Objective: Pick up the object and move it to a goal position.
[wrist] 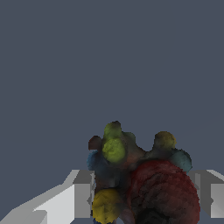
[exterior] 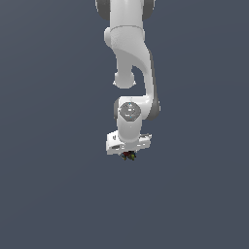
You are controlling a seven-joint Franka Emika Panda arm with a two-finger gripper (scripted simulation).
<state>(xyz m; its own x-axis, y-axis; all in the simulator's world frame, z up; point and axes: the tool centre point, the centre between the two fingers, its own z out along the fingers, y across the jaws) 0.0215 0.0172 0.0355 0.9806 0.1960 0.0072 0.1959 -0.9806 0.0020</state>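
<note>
The object [exterior: 129,155] is a tiny dark lump with red and green specks, showing just under the white hand in the exterior view. Up close in the wrist view the object [wrist: 140,179] is a knobbly cluster of red, yellow-green and blue-grey bumps. It sits between the two grey fingers [wrist: 83,194], which press against its sides. My gripper [exterior: 129,154] is shut on it, and the fingertips themselves are mostly hidden behind the hand in the exterior view.
The white arm [exterior: 130,53] comes down from the top of the exterior view. Around it is only a plain dark grey-blue surface [exterior: 48,194], with no other objects or edges in sight.
</note>
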